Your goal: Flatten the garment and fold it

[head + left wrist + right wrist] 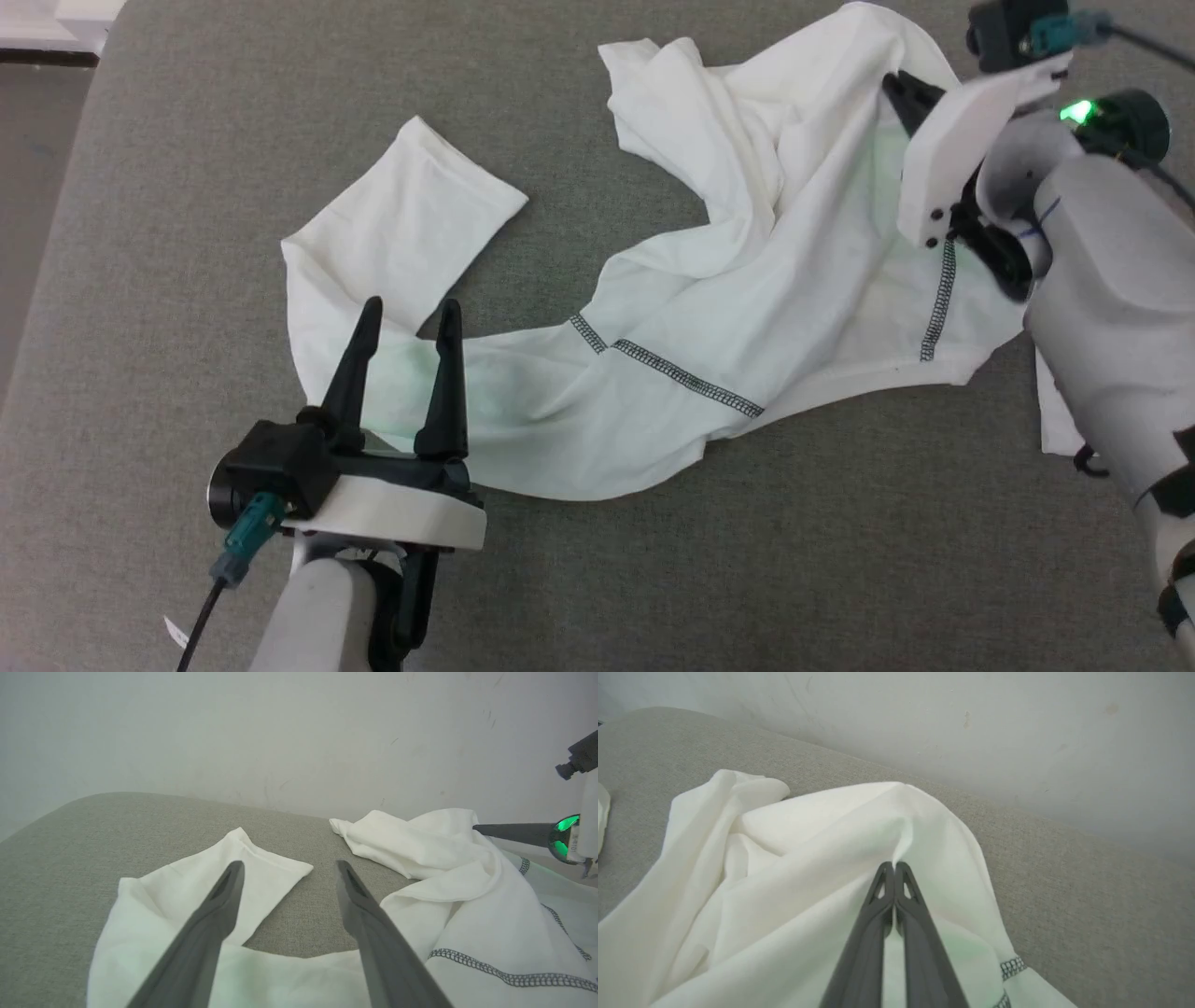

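In the head view the garment point(709, 308), a white T-shirt-like top, lies crumpled on a grey upholstered surface point(168, 205); its long axis runs from a flat sleeve point(420, 205) at the near left up to a heaped bunch at the far right, with a dark zigzag hem point(686, 378) crossing the middle. The left gripper point(412, 306) stands over the near-left end with its two fingers spread wide and nothing between them, their tips at the notch where the sleeve's folded-over end meets the rest of the sleeve. The right gripper point(896, 89) reaches into the bunched far-right end, its fingers together. In the left wrist view the left gripper point(288, 864) shows the same wide gap; bare grey surface point(299, 914) lies between the fingers, the sleeve point(196, 882) sits under the left one and the body of the garment point(467, 905) off to the right, where the right gripper point(476, 828) touches the raised fold below a pale wall point(280, 732). In the right wrist view the right gripper point(893, 865) is clamped shut and the garment point(808, 858) puckers to a small peak just at its tips, so I judge that it pinches a thin fold of cloth; a bit of zigzag stitching point(1011, 966) shows at the lower right. The coming move likely turns on this: the cloth stretches between the two arms, the right one already gripping its far end and the left one nearest the sleeve end, so a grasp there and a pull apart along that axis would spread it flat.
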Motion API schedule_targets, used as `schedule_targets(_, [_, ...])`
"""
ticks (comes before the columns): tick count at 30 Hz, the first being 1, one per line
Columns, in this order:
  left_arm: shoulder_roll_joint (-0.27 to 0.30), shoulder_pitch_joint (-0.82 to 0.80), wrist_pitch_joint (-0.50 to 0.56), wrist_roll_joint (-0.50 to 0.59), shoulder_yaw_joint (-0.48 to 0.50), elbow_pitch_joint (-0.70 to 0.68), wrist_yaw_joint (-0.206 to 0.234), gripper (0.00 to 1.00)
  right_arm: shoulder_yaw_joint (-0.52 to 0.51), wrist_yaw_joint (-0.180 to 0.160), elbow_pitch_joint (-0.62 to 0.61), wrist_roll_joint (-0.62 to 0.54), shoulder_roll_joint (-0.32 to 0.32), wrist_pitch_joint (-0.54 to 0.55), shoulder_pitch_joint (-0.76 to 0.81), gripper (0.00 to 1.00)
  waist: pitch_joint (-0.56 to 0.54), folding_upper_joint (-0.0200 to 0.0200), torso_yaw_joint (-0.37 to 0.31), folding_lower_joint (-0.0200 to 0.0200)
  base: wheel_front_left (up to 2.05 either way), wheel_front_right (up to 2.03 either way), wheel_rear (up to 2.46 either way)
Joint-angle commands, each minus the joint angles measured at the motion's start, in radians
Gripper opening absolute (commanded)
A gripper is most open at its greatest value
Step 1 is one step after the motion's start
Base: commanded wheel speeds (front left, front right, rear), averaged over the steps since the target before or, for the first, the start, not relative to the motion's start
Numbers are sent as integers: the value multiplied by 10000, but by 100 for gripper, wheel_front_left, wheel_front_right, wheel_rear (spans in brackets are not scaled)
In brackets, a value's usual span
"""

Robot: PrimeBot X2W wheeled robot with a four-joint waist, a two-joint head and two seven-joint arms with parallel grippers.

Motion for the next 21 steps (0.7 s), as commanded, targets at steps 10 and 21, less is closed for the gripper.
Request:
schedule_targets(10, [-42,425,-47,338,441,321,39,100,294,-9,-822,299,-32,-3229,1687,100,-1160,0,-773,-2,0,0,0])
schedule_targets(21, [105,1609,15,322,832,386,376,100,-2570,-9,-5331,-1022,-408,-3385,6260,100,-2514,0,-1610,-2,0,0,0])
